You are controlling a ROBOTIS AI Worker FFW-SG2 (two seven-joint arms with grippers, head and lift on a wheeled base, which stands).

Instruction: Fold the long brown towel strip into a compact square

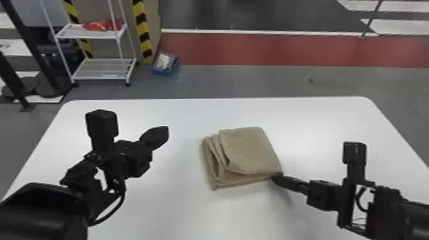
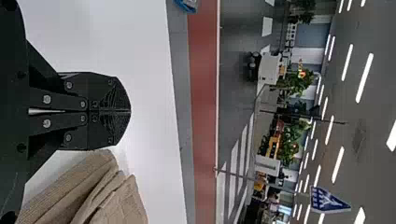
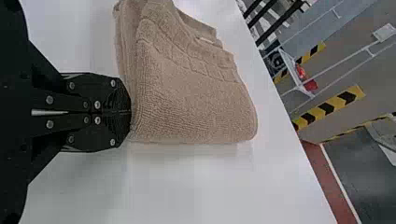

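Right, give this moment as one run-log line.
brown towel: folded, on white table | right gripper: shut, at towel's near right corner | left gripper: shut, left of towel

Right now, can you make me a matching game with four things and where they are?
1. Folded brown cloth towel
2. Black left tool
3. Black right tool
4. Small blue box

A. Shut, to the left of the towel, not touching it
B. On the grey floor
C. Lying on the white table
D. At the towel's near right corner

Pairs: 1-C, 2-A, 3-D, 4-B
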